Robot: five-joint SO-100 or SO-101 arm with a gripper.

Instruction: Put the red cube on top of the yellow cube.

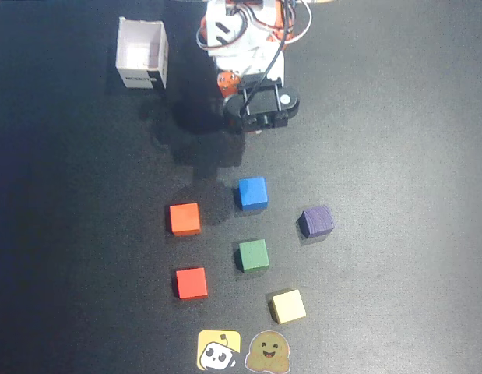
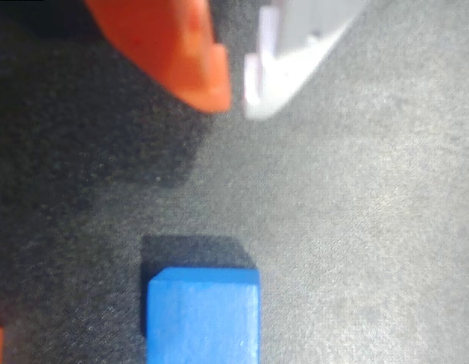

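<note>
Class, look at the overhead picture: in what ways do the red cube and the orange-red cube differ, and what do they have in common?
Colour: the red cube is a deeper pure red; the orange-red cube is lighter and more orange.
Place: in the overhead view the red cube lies lower, nearer the stickers; the orange-red cube lies above it, nearer the arm.
Neighbours: the orange-red cube sits left of the blue cube; the red cube sits lower left of the green cube.
Shared: same apparent size, both resting flat and untouched on the dark table.

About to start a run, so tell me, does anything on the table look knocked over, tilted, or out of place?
Nothing stands out. The six cubes, the red cube and yellow cube among them, sit flat and apart on the mat. The white box stands upright, open side up. The gripper holds nothing.
</note>
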